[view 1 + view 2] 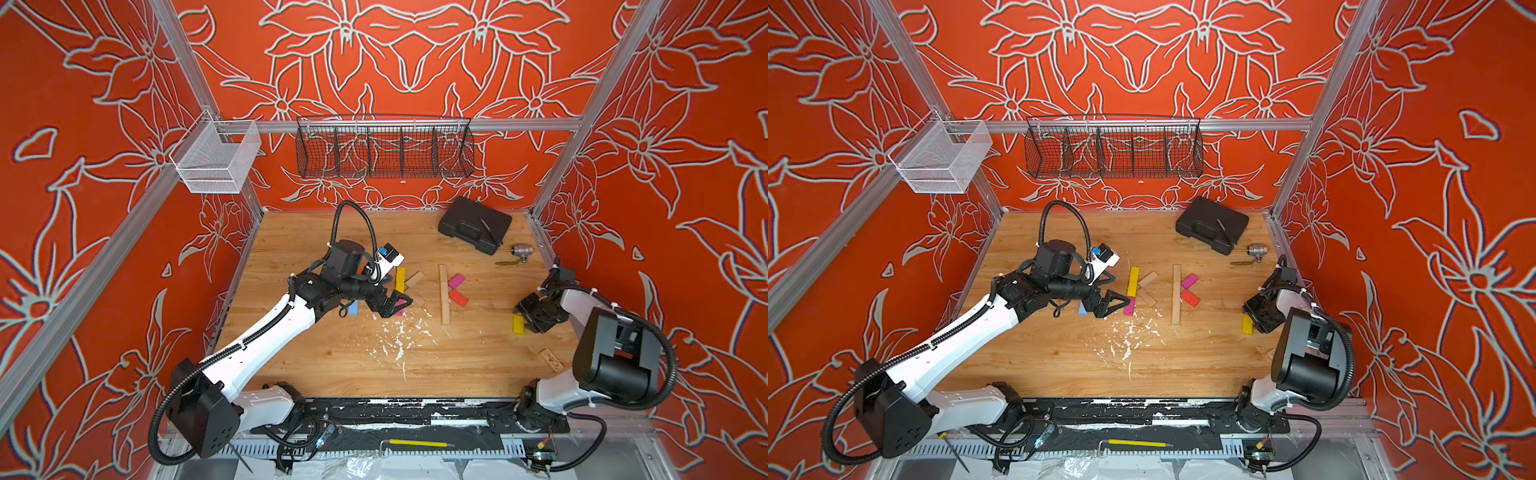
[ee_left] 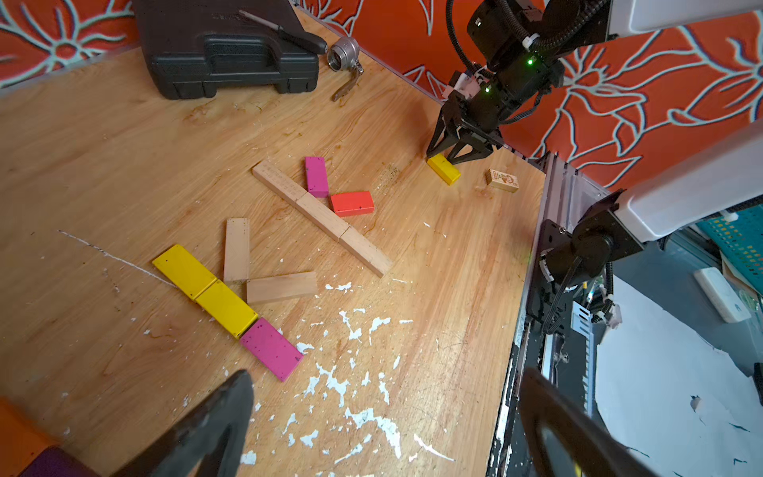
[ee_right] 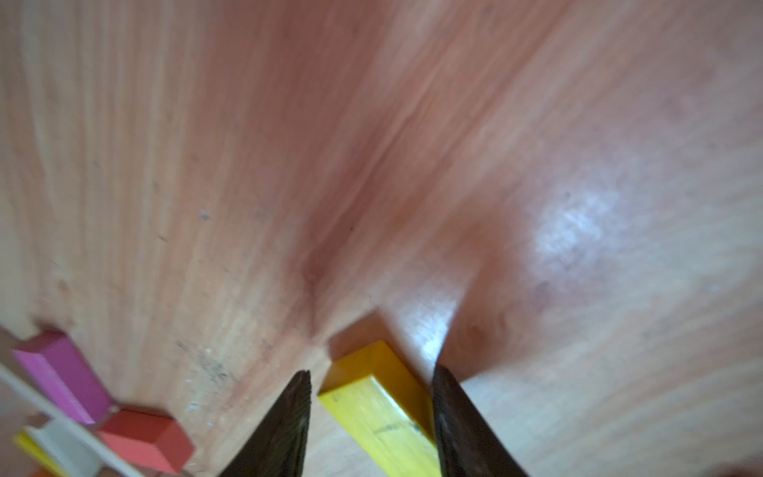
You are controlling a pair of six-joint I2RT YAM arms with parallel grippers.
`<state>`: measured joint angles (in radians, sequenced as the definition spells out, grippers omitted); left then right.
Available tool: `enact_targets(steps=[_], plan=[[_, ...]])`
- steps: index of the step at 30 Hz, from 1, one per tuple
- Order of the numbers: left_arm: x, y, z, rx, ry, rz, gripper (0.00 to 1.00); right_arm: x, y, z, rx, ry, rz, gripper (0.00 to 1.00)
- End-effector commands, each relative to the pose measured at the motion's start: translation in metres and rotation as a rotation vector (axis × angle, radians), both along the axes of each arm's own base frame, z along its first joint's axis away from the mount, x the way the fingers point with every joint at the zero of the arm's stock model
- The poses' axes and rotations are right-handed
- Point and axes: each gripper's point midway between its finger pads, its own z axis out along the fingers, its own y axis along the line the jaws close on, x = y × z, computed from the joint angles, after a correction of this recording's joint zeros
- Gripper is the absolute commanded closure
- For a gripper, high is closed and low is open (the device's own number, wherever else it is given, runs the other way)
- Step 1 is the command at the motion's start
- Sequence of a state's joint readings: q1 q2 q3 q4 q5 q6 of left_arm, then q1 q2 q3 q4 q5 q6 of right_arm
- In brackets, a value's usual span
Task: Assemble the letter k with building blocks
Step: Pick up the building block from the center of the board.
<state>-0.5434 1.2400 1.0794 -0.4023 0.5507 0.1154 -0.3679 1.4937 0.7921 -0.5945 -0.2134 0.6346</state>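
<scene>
A yellow block (image 1: pixel 518 325) (image 3: pixel 380 413) lies flat near the table's right side. My right gripper (image 1: pixel 525 318) (image 3: pixel 373 373) straddles one end of it. One finger touches its side and a thin gap shows at the other finger. Mid-table, three plain wood blocks (image 1: pixel 444 295) form a line, with a magenta block (image 1: pixel 456 281) and a red block (image 1: pixel 458 298) angled off it. To the left, two yellow blocks (image 2: pixel 183 270) and a magenta one (image 2: pixel 270 353) form a line with two plain arms (image 2: pixel 237 247). My left gripper (image 1: pixel 395 303) (image 2: pixel 388 378) hangs open and empty beside them.
A printed wood block (image 1: pixel 552 360) lies by the right edge. A light blue block (image 1: pixel 353 307) sits under the left arm. Orange (image 2: pixel 16 433) and purple (image 2: pixel 53 464) blocks show in the left wrist view. A black case (image 1: pixel 473 224) and silver fitting (image 1: pixel 521 250) stand at the back right.
</scene>
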Motion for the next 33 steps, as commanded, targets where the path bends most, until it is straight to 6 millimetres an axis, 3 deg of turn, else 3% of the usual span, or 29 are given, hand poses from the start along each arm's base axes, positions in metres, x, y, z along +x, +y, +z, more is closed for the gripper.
enact_targets(steps=[1, 15, 19, 28, 33], plan=[[0.000, -0.001, 0.002, 0.015, -0.014, -0.008, 0.03, -0.025, -0.003, 0.000, -0.093, 0.087, 0.106, 0.44], [0.002, 0.011, -0.002, 0.088, -0.039, 0.007, 0.03, -0.020, 0.016, 0.008, -0.127, 0.071, 0.333, 0.41], [0.004, 0.012, -0.002, 0.088, -0.034, 0.017, 0.03, -0.029, 0.010, 0.001, -0.153, 0.133, 0.335, 0.47], [0.009, 0.017, -0.003, 0.106, -0.040, 0.048, 0.03, -0.028, 0.005, -0.003, -0.163, 0.173, 0.307, 0.67], [0.022, 0.030, -0.005, 0.124, -0.045, 0.123, 0.03, -0.015, 0.020, 0.025, -0.116, 0.040, 0.255, 0.73]])
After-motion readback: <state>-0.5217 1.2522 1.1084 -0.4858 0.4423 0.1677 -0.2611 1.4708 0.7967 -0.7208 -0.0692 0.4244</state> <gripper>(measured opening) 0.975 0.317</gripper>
